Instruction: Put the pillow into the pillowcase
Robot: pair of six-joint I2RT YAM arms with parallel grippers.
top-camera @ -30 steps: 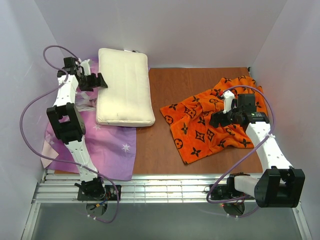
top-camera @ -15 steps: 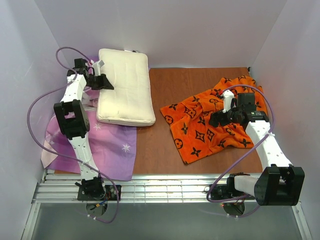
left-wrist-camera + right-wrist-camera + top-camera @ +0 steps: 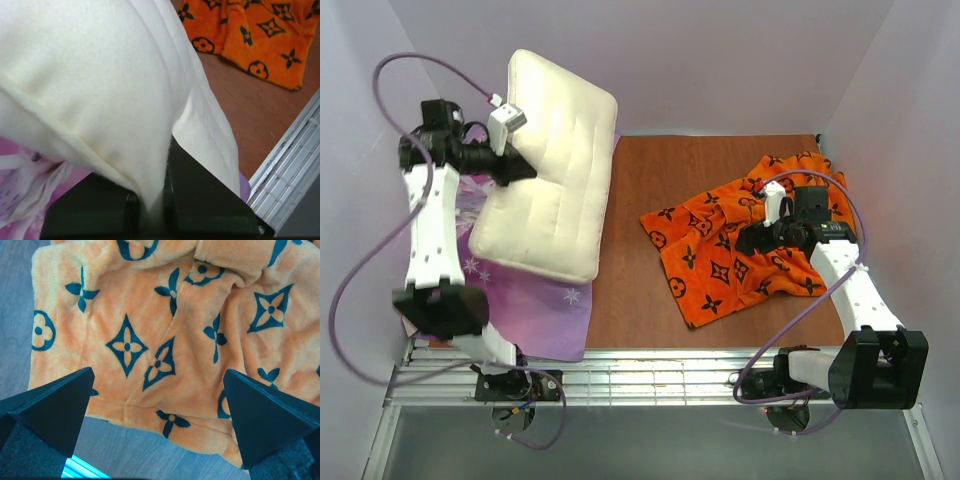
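Note:
The cream-white pillow (image 3: 558, 170) hangs tilted at the back left, its left long edge lifted and its lower edge raised above the purple cloth. My left gripper (image 3: 516, 166) is shut on that lifted edge. In the left wrist view the pillow (image 3: 100, 75) fills most of the frame, and a fold of it is pinched in the left gripper (image 3: 155, 200). The orange pillowcase (image 3: 725, 250) with black motifs lies crumpled on the right of the table. My right gripper (image 3: 750, 240) hovers over it, and in the right wrist view this gripper (image 3: 160, 405) stands open above the pillowcase (image 3: 150, 330) with nothing held.
A purple printed cloth (image 3: 535, 300) covers the table's left side under the pillow. The brown tabletop (image 3: 650, 200) shows between pillow and pillowcase. A metal rail (image 3: 640, 375) runs along the near edge. White walls close in the left, back and right.
My left gripper has shut on the pillow's left edge and risen, so the pillow has tipped up from lying flat. The right arm and the pillowcase have not moved.

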